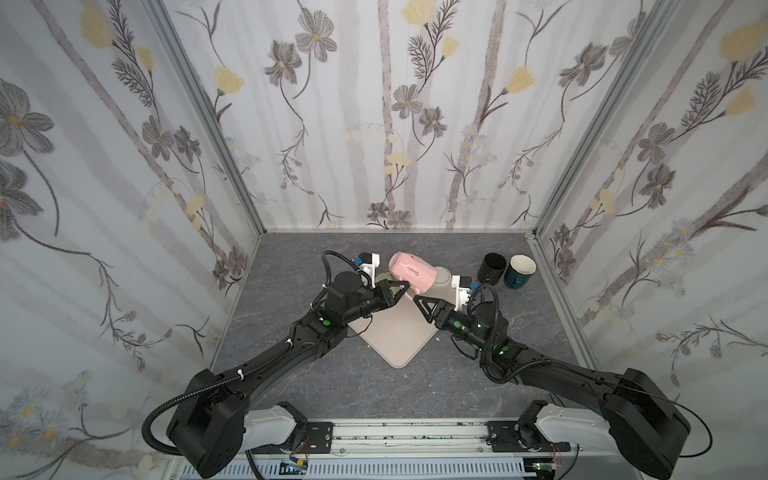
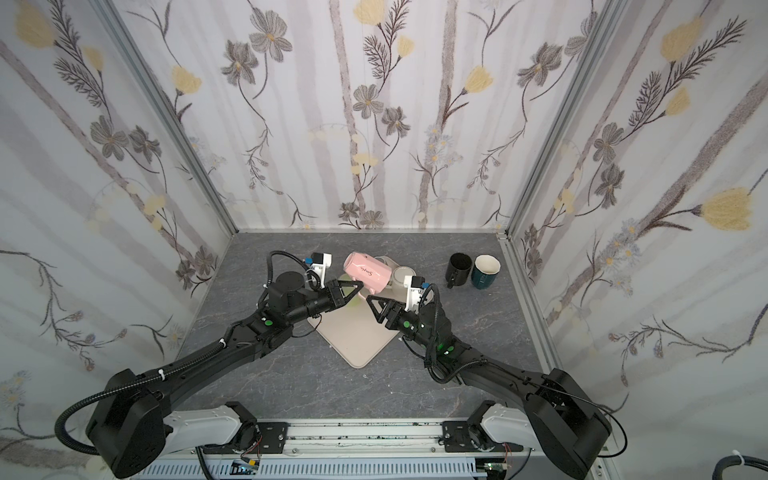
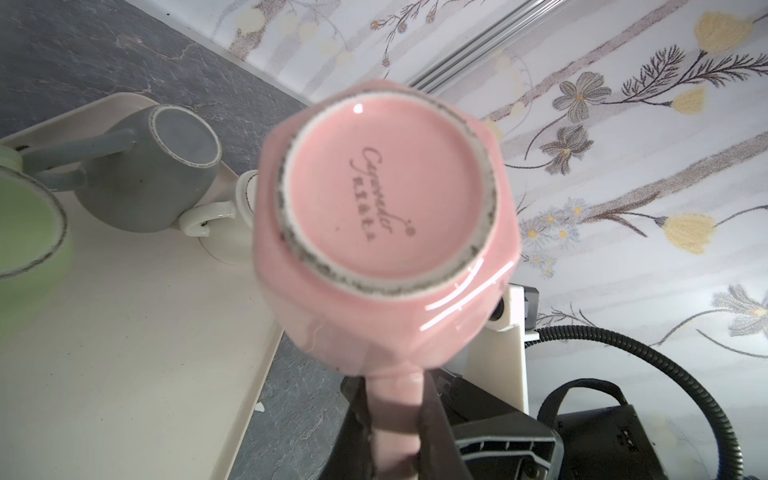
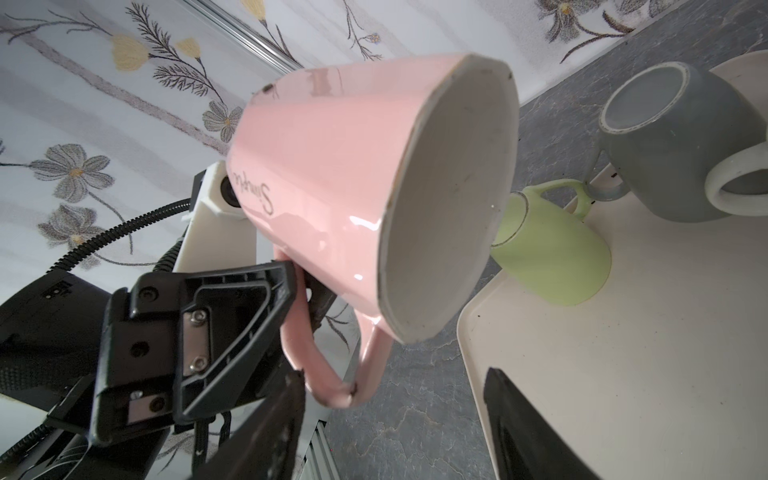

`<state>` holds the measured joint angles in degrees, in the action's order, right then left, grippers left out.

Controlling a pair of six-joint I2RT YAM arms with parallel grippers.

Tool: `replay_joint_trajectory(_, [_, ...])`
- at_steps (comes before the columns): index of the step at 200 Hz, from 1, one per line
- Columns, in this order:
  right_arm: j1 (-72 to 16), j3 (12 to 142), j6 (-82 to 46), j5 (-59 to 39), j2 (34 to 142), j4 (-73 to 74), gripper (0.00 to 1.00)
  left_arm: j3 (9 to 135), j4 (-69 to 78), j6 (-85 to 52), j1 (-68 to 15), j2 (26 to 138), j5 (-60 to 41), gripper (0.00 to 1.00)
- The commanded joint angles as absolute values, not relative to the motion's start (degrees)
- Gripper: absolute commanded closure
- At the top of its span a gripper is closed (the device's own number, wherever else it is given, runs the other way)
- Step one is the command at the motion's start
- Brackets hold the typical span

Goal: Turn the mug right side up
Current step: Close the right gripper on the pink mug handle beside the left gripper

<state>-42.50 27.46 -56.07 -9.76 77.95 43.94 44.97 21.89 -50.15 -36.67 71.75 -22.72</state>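
Above the tray's (image 1: 395, 332) 12 o'clock corner the pink mug (image 1: 411, 271) hangs sideways, left end effector (image 1: 404, 287) clenched on just its handle, so it could swivel or slip. Tray holds a grey mug (image 3: 153, 166) and a green mug (image 4: 552, 257), bottoms up; pink one's empty. Right end effector (image 4: 395, 376) gapes, grasping nothing.

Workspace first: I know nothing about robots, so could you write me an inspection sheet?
Surface: grey table, beige tray on it.
Job's things: pink mug in the air, on its side.
Clutter: green mug, grey mug, white mug on the tray; black mug, teal mug upright on the table.
Claws: left claw shut on the pink mug's handle; right claw open, empty, beside that handle.
Cables: black hose loops at each wrist.
Surroundings: floral walls on three sides.
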Motion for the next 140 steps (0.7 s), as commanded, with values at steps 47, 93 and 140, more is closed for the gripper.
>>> replay_joint_trajectory(47, [-42.4, 29.7, -57.3, -11.1, 80.0, 49.2, 0.33, 43.7, 35.2, -53.5, -36.6, 71.7, -25.2, 1.00])
replay_joint_trajectory(93, [-42.3, 30.2, -58.9, -12.7, 82.5, 53.3, 0.37, 42.8, 37.4, -54.8, -36.7, 72.0, -26.0, 1.00])
replay_joint_trajectory(140, [-41.8, 31.0, -58.9, -12.8, 82.8, 53.9, 0.39, 41.1, 40.0, -56.9, -37.0, 72.0, -26.0, 1.00])
